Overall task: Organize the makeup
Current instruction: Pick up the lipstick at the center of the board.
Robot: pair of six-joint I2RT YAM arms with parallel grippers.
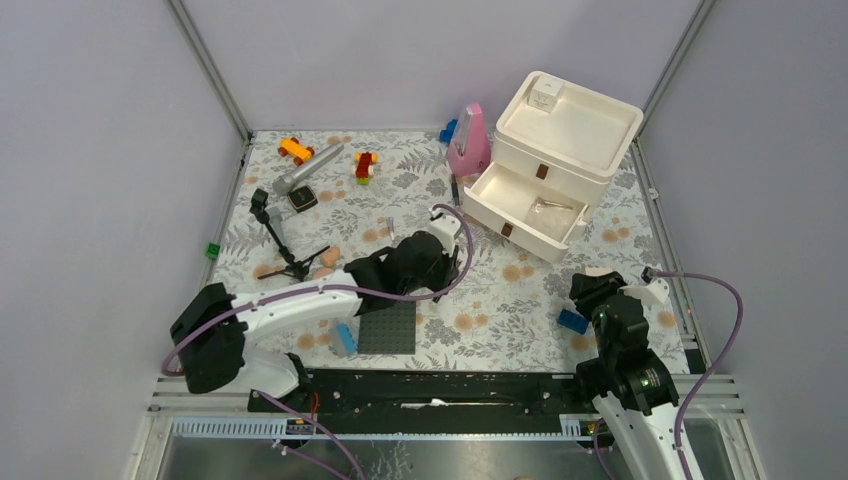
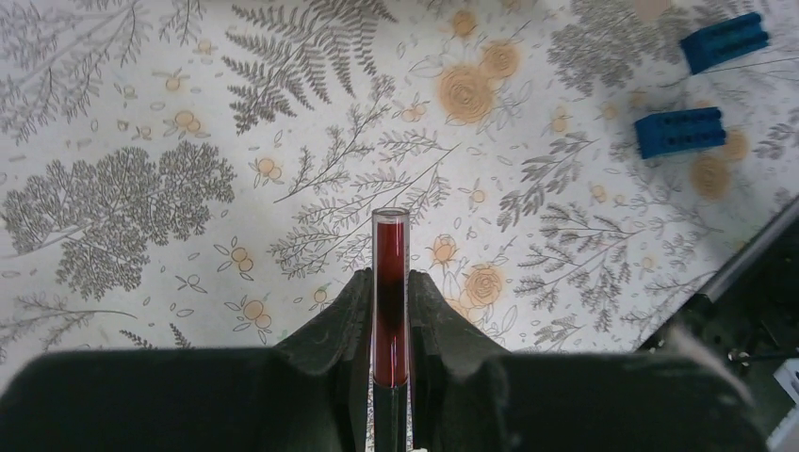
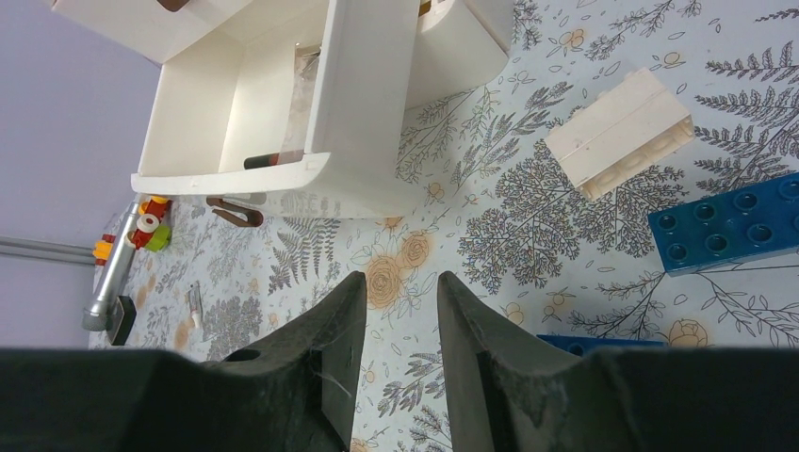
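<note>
My left gripper (image 2: 389, 275) is shut on a red-and-black makeup stick (image 2: 390, 240), whose clear-capped red end juts out past the fingertips above the flowered tablecloth. In the top view this gripper (image 1: 442, 266) hangs over the middle of the table. My right gripper (image 3: 400, 282) is open with nothing between its fingers, low at the right (image 1: 590, 286). The white drawer box (image 1: 565, 140) has its lower drawer (image 3: 236, 174) pulled out, with a dark stick (image 3: 273, 160) inside. Two peach puffs (image 1: 328, 260) lie by the tripod. A thin black brush (image 1: 454, 190) lies near the drawer.
A black mini tripod (image 1: 280, 240) lies at the left, and a grey studded plate (image 1: 388, 328) lies in front of the left arm. Blue bricks (image 1: 572, 320) and a white brick (image 3: 617, 132) lie near the right gripper. At the back are a pink object (image 1: 470, 140), toy bricks (image 1: 365, 166) and a grey torch (image 1: 305, 170).
</note>
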